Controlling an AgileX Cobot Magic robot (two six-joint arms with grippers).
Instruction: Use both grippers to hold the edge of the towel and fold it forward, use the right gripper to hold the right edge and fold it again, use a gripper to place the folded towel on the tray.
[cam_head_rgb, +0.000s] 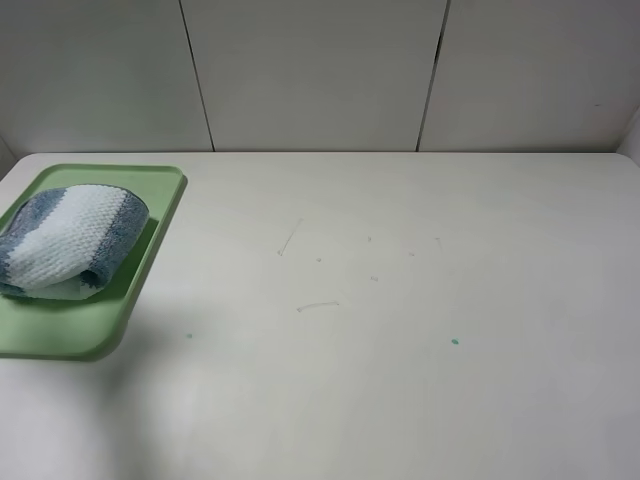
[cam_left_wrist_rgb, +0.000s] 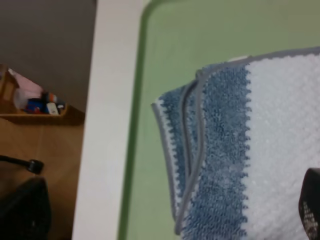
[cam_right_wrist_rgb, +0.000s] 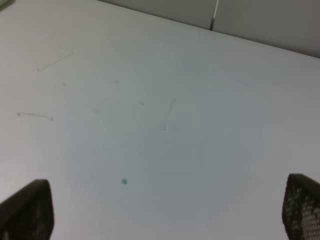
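The towel (cam_head_rgb: 70, 240), blue and white striped, lies folded into a small bundle on the light-green tray (cam_head_rgb: 150, 270) at the far left of the table. Neither arm shows in the exterior high view. In the left wrist view the towel (cam_left_wrist_rgb: 270, 140) fills the right side, its grey hem (cam_left_wrist_rgb: 197, 150) stacked in layers on the tray (cam_left_wrist_rgb: 200, 35). My left gripper (cam_left_wrist_rgb: 167, 215) hovers above it, jaws wide apart and empty. My right gripper (cam_right_wrist_rgb: 162, 212) is open and empty over bare table.
The white table (cam_head_rgb: 400, 300) carries faint scratches and a small green speck (cam_head_rgb: 455, 341). The tray sits close to the table's left edge (cam_left_wrist_rgb: 107, 125); beyond it is floor with a low shelf of items (cam_left_wrist_rgb: 35, 102). A panelled wall (cam_head_rgb: 320, 70) stands behind.
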